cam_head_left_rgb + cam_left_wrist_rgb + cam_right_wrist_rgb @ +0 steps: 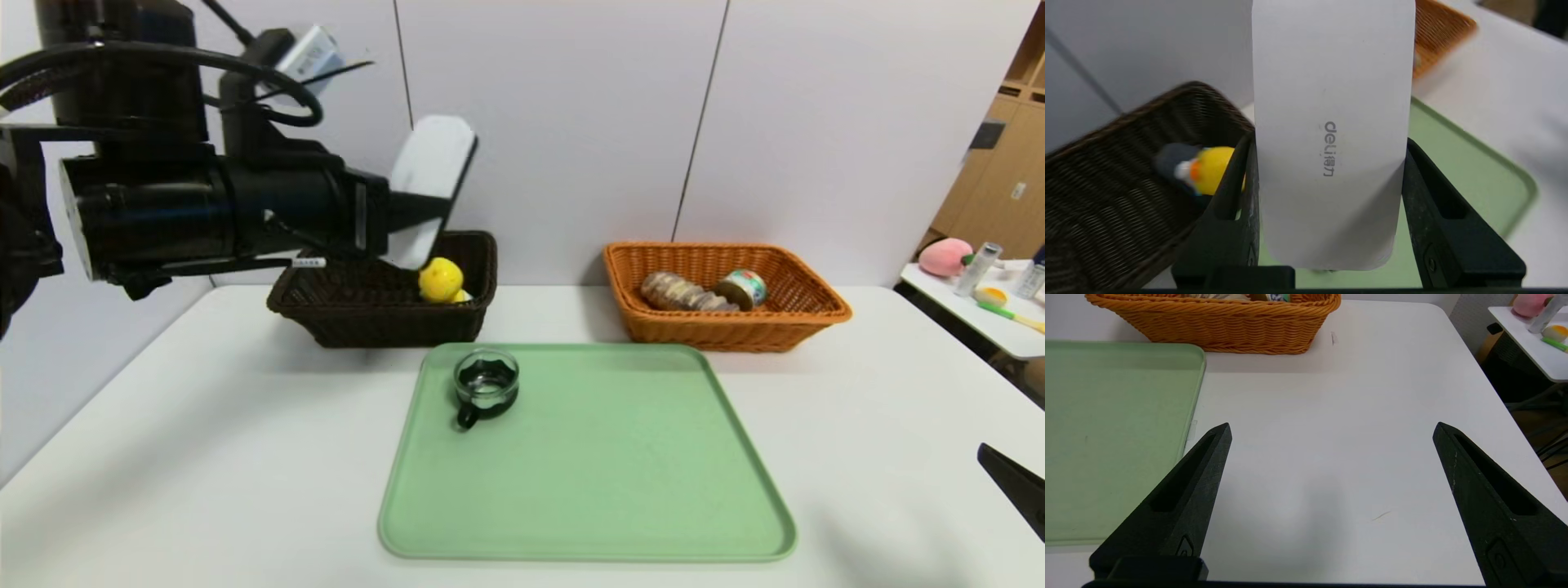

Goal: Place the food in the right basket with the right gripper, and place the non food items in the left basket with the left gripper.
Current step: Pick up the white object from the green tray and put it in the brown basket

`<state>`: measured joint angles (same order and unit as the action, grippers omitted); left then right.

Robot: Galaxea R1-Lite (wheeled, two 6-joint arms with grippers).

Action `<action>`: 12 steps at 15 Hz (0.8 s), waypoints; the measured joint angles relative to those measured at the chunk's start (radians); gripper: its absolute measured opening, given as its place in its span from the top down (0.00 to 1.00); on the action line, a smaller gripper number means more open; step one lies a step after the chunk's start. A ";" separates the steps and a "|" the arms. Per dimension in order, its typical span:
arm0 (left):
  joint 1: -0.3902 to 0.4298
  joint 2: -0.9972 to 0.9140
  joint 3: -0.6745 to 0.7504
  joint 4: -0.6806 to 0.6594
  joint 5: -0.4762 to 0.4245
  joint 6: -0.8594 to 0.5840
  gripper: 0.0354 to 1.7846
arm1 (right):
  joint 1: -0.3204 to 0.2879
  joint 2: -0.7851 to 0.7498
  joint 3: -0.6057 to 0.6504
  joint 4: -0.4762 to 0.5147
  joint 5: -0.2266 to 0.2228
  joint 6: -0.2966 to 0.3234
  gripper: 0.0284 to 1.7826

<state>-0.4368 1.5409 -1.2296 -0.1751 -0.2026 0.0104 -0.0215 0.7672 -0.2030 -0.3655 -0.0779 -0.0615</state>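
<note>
Now the white box (1331,134) is clamped in the left gripper (1327,171) above the dark basket (359,314); the right gripper (1331,430) is held spread over the table (1331,416), carrying nothing.

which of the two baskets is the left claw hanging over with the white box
The dark brown basket, the one holding the yellow duck toy. The left claw grips the white box above it; the orange basket sits apart.

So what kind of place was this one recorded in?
Probably a lab or office test room: a plain white table against grey partition panels, a staged sorting setup of green tray and wicker baskets, and wooden cubby shelving behind a prop-covered side table.
</note>
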 joint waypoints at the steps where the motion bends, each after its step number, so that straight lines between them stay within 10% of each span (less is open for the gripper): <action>1: 0.061 0.012 0.008 -0.058 0.027 -0.052 0.46 | 0.000 0.000 -0.001 0.000 0.000 0.000 0.05; 6: 0.275 0.184 0.019 -0.314 0.140 -0.018 0.46 | 0.001 -0.014 0.001 0.000 0.000 -0.006 0.05; 12: 0.307 0.390 -0.001 -0.475 0.251 0.089 0.46 | 0.000 -0.058 0.018 0.026 -0.001 -0.010 0.05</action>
<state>-0.1298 1.9306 -1.2306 -0.6504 0.0485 0.0994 -0.0211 0.7091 -0.1847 -0.3391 -0.0791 -0.0717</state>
